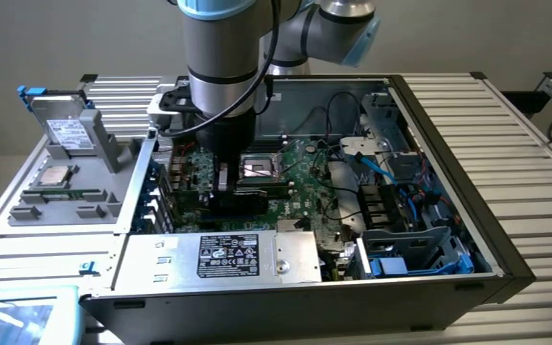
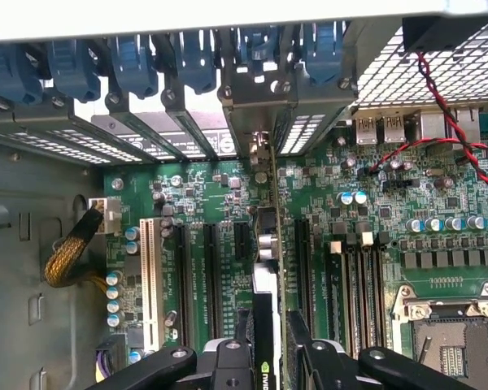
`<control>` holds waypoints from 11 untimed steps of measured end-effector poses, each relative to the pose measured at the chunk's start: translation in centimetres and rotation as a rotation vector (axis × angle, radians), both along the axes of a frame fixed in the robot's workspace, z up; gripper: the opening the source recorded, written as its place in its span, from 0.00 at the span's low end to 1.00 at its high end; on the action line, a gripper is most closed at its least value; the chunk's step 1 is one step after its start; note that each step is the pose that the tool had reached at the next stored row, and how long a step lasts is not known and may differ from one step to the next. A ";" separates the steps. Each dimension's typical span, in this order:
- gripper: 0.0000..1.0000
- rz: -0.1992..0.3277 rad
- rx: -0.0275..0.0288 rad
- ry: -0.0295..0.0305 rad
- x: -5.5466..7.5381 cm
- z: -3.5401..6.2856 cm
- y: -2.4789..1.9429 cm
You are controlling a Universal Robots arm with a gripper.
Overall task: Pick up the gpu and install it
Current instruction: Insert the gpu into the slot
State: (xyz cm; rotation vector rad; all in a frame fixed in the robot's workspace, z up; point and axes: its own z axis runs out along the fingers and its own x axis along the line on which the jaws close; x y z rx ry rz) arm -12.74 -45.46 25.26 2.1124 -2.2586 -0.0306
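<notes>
The gpu (image 2: 267, 244) is a thin black card seen edge-on. It stands upright over the green motherboard (image 2: 390, 219), between the black expansion slots (image 2: 211, 280). Its metal bracket (image 2: 256, 114) reaches the rear slot openings of the case. My gripper (image 2: 270, 333) is shut on the card's near end, one finger on each flat side. In the exterior view my gripper (image 1: 224, 180) reaches down into the open computer case (image 1: 448, 144), with the gpu (image 1: 230, 205) low against the motherboard (image 1: 300, 169). Whether the card sits fully in a slot I cannot tell.
The CPU socket (image 2: 451, 341) and memory slots (image 2: 358, 276) lie close beside the card. Blue bracket clips (image 2: 130, 57) line the rear wall. Red and black wires (image 2: 439, 106) cross one corner. A silver box with a black label (image 1: 228, 255) fills the case front. A grey parts tray (image 1: 65, 180) stands outside.
</notes>
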 end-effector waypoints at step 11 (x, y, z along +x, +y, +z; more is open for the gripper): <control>0.27 0.000 0.0000 0.0000 0.0 0.00 0.00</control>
